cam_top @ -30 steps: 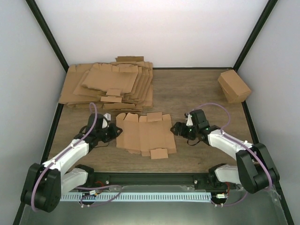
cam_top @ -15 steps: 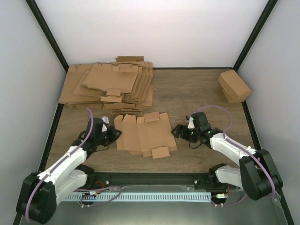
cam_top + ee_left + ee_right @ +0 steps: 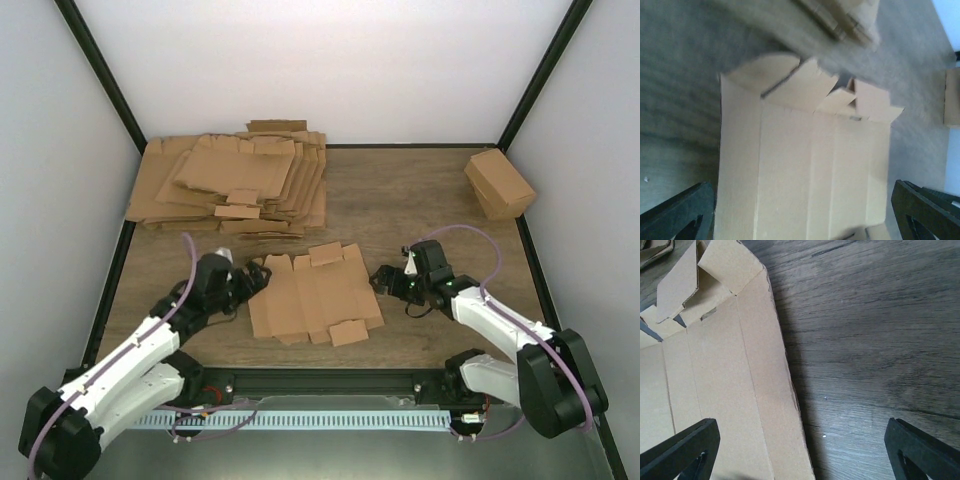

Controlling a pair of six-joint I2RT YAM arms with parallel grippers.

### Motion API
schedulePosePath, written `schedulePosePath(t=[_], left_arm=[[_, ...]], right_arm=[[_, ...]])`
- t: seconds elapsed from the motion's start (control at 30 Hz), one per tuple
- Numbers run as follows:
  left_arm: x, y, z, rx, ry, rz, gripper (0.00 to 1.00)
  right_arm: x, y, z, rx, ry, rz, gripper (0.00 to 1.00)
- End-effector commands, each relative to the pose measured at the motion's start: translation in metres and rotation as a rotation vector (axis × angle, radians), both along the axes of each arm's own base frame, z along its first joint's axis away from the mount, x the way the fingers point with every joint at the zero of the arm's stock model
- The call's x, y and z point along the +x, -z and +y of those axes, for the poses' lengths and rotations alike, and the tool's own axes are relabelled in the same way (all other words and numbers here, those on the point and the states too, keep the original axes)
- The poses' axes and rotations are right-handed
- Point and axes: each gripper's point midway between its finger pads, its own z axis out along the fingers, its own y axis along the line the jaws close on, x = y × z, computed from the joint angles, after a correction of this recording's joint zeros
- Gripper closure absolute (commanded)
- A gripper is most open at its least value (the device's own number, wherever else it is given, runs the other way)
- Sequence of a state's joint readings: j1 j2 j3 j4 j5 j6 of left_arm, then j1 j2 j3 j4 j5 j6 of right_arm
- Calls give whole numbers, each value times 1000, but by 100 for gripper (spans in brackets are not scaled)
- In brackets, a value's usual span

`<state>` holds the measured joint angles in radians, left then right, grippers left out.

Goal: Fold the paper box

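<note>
The paper box lies flat and unfolded on the wooden table between the two arms, with its small flaps along the far and near edges. My left gripper is at the sheet's left edge, open wide. In the left wrist view the paper box fills the gap between the black fingertips, and nothing is gripped. My right gripper sits at the sheet's right edge, open too. In the right wrist view the sheet's edge runs between the spread jaws of the right gripper, over bare wood.
A thick pile of brown die-cut sheets covers the table's far left and is seen blurred in the left wrist view. A folded brown cardboard cuboid stands at the far right corner. Dark frame posts rise at both back corners.
My left gripper went from shut to open and moved right, up to the sheet's left edge. The sheet turned slightly. My right gripper spread a little wider and shifted slightly to the right.
</note>
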<state>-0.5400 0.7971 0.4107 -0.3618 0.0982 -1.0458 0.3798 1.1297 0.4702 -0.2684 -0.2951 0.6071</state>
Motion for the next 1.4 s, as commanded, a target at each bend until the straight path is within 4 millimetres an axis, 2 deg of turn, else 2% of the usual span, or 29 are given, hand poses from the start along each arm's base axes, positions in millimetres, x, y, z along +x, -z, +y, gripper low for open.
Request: schedulePosePath(t=[0.0, 0.1, 0.17, 0.27, 0.43, 0.6, 0.77, 0.97, 1.13, 1.37], left_arm=[[23, -43, 19, 209, -3, -118, 0], [34, -67, 13, 270, 76, -201, 0], [41, -75, 4, 306, 150, -238, 0], [49, -83, -17, 329, 276, -279, 2], [63, -82, -54, 449, 475, -351, 5], [69, -74, -82, 616, 665, -432, 4], [54, -66, -114, 715, 900, -563, 0], [63, -51, -115, 824, 982, -547, 0], [74, -27, -117, 928, 1077, -453, 11], [92, -12, -144, 1000, 1134, -497, 12]], right_arm=[[9, -19, -4, 5, 46, -35, 7], [5, -23, -5, 12, 51, -28, 6], [3, -26, -7, 12, 63, -23, 6], [-2, -28, -10, 12, 77, -4, 7], [-14, -25, -9, 40, 83, 24, 7], [-19, -28, -11, 51, 89, 17, 7], [-24, -28, -11, 67, 82, 9, 7], [-29, -22, -10, 68, 67, 29, 7], [-30, -22, -9, 73, 63, 24, 7], [-28, -24, -8, 81, 60, 23, 7]])
